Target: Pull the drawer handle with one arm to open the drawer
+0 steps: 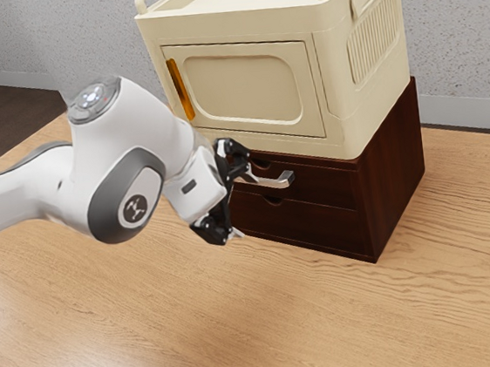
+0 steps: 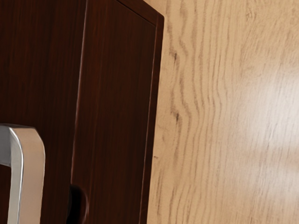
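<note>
The dark brown cabinet's upper drawer (image 1: 326, 191) (image 2: 42, 70) looks flush with its surroundings. A silver handle (image 1: 273, 181) (image 2: 32, 172) sticks out from its front, seen partly at the wrist view's edge. My gripper (image 1: 243, 198) stands open in front of the cabinet, its two black fingers spread wide. The upper finger overlaps the handle's near end in the exterior view, and the lower finger sits below the handle's level. Whether the upper finger touches the metal I cannot tell. Nothing is held between the fingers.
Below is a lower drawer (image 1: 307, 228) (image 2: 117, 98) with a dark notch (image 2: 77, 205). A cream box (image 1: 336, 95) with an orange-handled door (image 1: 248, 87) rests on top of the cabinet. Wood-grained tabletop (image 1: 347, 322) (image 2: 224, 112) extends in front and to the side.
</note>
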`<state>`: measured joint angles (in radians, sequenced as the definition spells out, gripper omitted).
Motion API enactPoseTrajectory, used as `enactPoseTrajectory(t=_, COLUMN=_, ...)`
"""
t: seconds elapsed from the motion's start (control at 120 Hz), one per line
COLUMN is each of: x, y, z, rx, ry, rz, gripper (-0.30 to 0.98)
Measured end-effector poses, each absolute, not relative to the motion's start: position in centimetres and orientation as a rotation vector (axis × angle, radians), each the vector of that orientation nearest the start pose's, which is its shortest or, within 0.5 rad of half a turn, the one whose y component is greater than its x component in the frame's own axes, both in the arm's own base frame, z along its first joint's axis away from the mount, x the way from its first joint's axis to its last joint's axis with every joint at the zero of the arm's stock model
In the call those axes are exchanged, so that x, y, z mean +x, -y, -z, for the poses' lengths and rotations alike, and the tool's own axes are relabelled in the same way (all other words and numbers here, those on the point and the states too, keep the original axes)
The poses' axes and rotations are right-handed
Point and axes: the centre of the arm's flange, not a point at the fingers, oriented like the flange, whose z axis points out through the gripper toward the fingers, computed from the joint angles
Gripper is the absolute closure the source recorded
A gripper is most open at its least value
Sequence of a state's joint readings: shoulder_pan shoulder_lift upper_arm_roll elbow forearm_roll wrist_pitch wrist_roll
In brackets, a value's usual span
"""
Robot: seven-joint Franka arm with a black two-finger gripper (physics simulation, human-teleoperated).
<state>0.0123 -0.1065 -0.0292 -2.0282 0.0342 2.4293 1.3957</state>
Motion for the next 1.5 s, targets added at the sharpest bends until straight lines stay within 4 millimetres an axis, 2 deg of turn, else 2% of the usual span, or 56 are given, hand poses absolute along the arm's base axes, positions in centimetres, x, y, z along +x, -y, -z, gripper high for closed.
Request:
enactPoseTrajectory(t=0.242, x=57.2, y=0.9, z=-54.0, rx=-2.078, ry=-1.809, rz=0.516, gripper=0.0)
enactPoseTrajectory(t=0.342, x=57.4, y=0.8, z=-54.5, rx=-2.071, ry=-1.8, rz=0.528, gripper=0.0)
enactPoseTrajectory(t=0.475, x=57.9, y=-0.5, z=-55.2, rx=-2.075, ry=-1.767, rz=0.539, gripper=0.0)
enactPoseTrajectory(t=0.625, x=58.9, y=-1.2, z=-54.7, rx=-2.083, ry=-1.757, rz=0.533, gripper=0.0)
enactPoseTrajectory(t=1.217, x=60.7, y=-0.5, z=-52.4, rx=-2.088, ry=-1.783, rz=0.523, gripper=0.0)
enactPoseTrajectory(t=1.283, x=60.7, y=-0.5, z=-52.5, rx=-2.086, ry=-1.781, rz=0.528, gripper=0.03)
enactPoseTrajectory(t=1.5, x=60.1, y=-0.5, z=-53.9, rx=-2.079, ry=-1.761, rz=0.553, gripper=0.28)
